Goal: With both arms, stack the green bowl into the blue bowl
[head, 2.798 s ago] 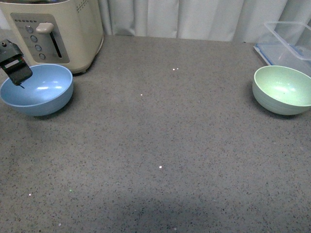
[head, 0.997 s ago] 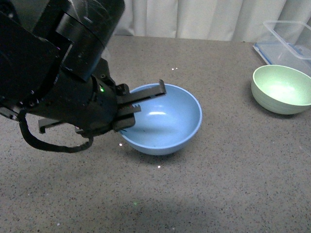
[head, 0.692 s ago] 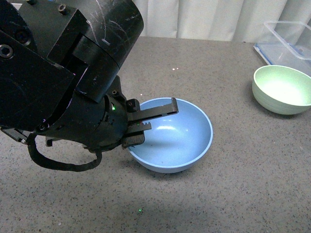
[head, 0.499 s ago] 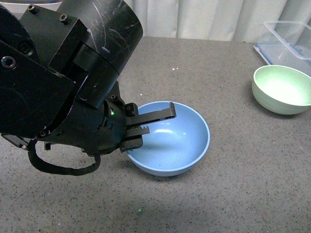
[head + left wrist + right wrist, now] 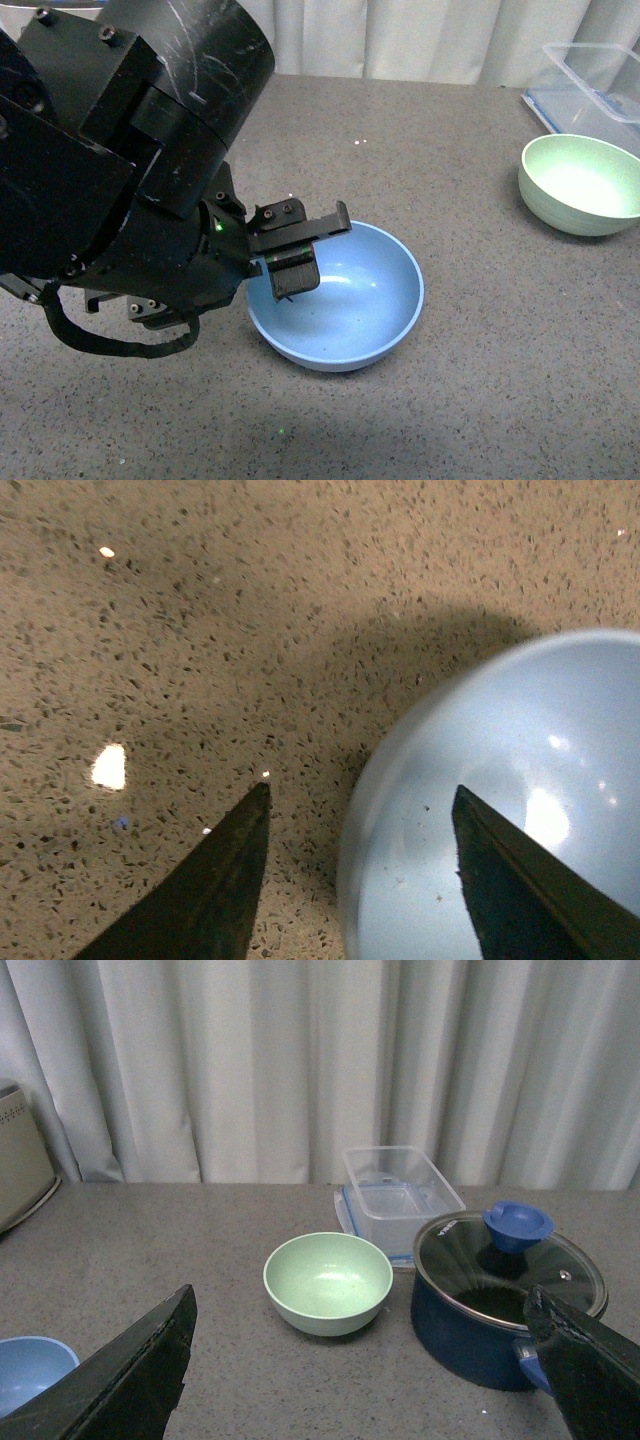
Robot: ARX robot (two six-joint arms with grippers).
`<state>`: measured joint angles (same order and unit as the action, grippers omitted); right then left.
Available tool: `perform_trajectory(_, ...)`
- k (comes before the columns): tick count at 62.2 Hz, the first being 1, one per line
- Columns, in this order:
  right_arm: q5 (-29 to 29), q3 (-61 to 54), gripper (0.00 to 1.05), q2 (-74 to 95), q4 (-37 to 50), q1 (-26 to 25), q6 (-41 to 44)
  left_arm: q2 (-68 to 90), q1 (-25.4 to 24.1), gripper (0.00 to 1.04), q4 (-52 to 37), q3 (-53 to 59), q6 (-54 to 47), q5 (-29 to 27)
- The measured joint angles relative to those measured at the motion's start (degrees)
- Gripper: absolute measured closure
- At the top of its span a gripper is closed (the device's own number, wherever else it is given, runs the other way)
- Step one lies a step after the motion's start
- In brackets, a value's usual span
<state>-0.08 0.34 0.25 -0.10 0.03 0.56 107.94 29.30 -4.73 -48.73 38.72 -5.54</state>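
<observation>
Left pincer (image 5: 320,250) is spread, with one finger inside the blue bowl (image 5: 350,320) and one outside; the rim runs between them and I think nothing is pinched. The blue bowl sits on the table (image 5: 470,400) a little below the middle of the front view; the green bowl (image 5: 580,185) sits at the right edge of the frame, just in front of the clear box (image 5: 595,85). The right pincer (image 5: 360,1300) is spread wide too and holds nothing; it looks at the green bowl from well away, and a dark pot (image 5: 500,1310) stands close beside that bowl. My first worry is the left arm; if I lift it crooked, a finger could hook the rim and tip or drag the blue bowl. My next worry is the reach on the right; the pot and the box are near, so I could bump them. The green rim is thin; a weak pinch could let it slip; let go too high, it could land crooked.
</observation>
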Motion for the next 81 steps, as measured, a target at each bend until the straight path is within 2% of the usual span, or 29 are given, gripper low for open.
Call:
perform_trajectory(16, 0.0, 0.0, 0.09, 0.0, 0.0, 0.0, 0.0, -6.51, -6.45, 0.06, -2.27, 2.89, -1.51, -2.16)
perform_trajectory(27, -0.02, 0.0, 0.09, 0.0, 0.0, 0.0, 0.0, -14.47, -13.94, 0.06, -2.27, 6.36, -3.13, -2.03)
perform_trajectory(36, -0.02, 0.0, 0.09, 0.0, 0.0, 0.0, 0.0, -21.35, -20.85, 0.07, -6.88, 11.15, -2.73, -0.04)
perform_trajectory(37, -0.02, 0.0, 0.09, 0.0, 0.0, 0.0, 0.0, -21.33, -21.35, 0.08, -8.7, 11.87, -3.58, 0.07)
perform_trajectory(39, -0.02, 0.0, 0.09, 0.0, 0.0, 0.0, 0.0, -21.14, -22.84, 0.13, -17.77, 15.04, -6.4, 0.61)
perform_trajectory(41, -0.02, 0.0, 0.09, 0.0, 0.0, 0.0, 0.0, -20.41, -24.39, 0.21, -32.33, 20.15, -13.05, 0.83)
perform_trajectory(42, 0.0, 0.0, 0.09, 0.0, 0.0, 0.0, 0.0, -20.31, -24.55, 0.22, -34.01, 20.83, -13.75, 0.85)
perform_trajectory(45, 0.04, 0.0, 0.09, 0.0, 0.0, 0.0, 0.0, -20.2, -25.44, 0.32, -47.47, 26.97, -22.03, 1.16)
perform_trajectory(51, -0.04, 0.0, 0.09, 0.11, -0.02, 0.0, 0.0, -23.32, -25.68, 0.48, -60.0, 32.22, -31.28, 2.27)
perform_trajectory(58, 0.0, 0.0, 0.09, 0.0, 0.0, 0.0, 0.0, -29.18, -27.76, 0.67, -60.98, 35.21, -35.63, 5.05)
perform_trajectory(60, 0.02, 0.0, 0.09, 0.0, 0.0, 0.0, 0.0, -30.88, -28.52, 0.75, -60.26, 36.65, -36.48, 5.27)
perform_trajectory(70, 0.0, 0.0, 0.09, 0.0, 0.0, 0.0, 0.0, -37.42, -29.16, 1.01, -56.85, 40.76, -37.4, 5.38)
perform_trajectory(81, 0.0, 0.0, 0.09, 0.0, 0.0, 0.0, 0.0, -46.29, -29.2, 1.01, -51.39, 44.06, -37.86, 5.42)
